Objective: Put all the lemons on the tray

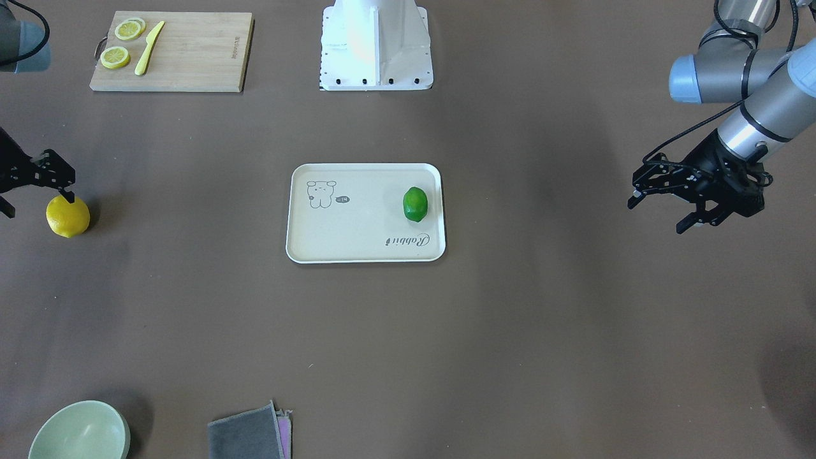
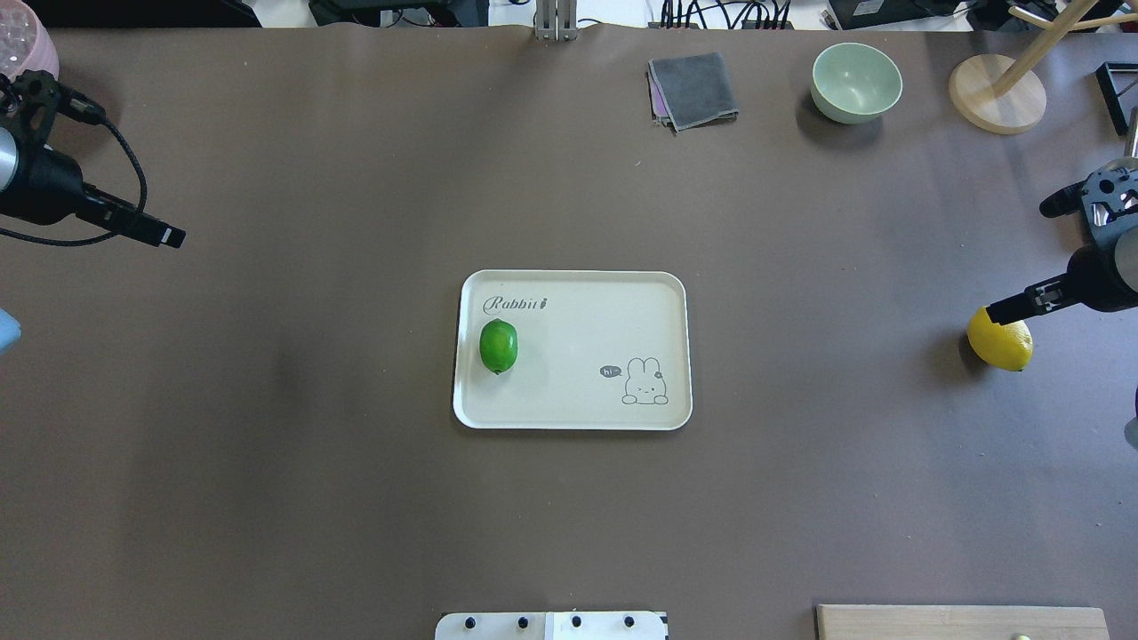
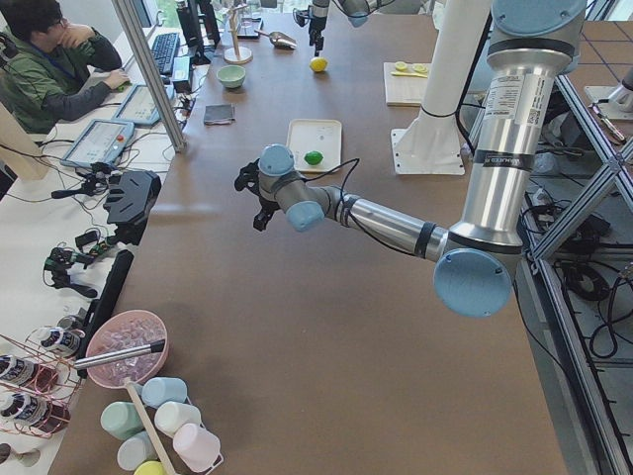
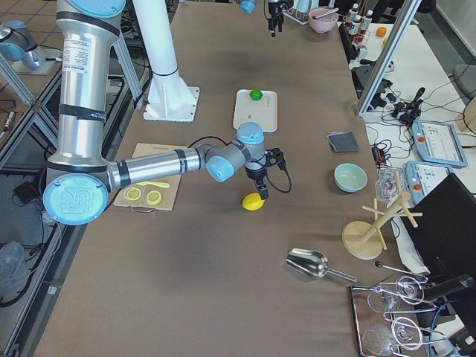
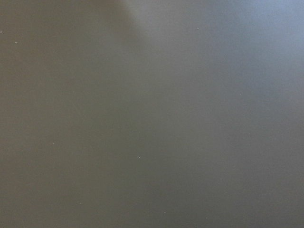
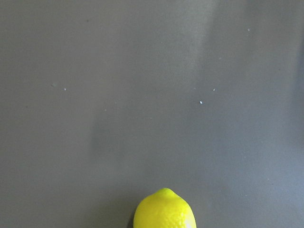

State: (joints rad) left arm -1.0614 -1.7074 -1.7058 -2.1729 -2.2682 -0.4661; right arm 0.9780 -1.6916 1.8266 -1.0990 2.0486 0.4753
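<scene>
Though alone, green lemon (image 1: pixel 415 204) on tray (image 1: pixel 357 237)

A wide table (image 1: pixel 510 350) covered in matte brown sheet fills the room's middle. Slanted aluminium posts (image 3: pixel 148 69) rise at its long edge. Beyond them runs a white workbench (image 3: pixel 30 208), crowded with cables, a keyboard (image 3: pixel 163 49) and tablet-like screens (image 3: pixel 99 143) (a person in a green jacket (image 3: pixel 40 54) sits there, chin on hand). On the opposite side, metal frame bars (image 3: pixel 584 168) stand over a floor of reddish-brown tiles (image 4: pixel 33 11). The light is even and comes from above, leaving only soft, blurred shadows on the table.
</scene>
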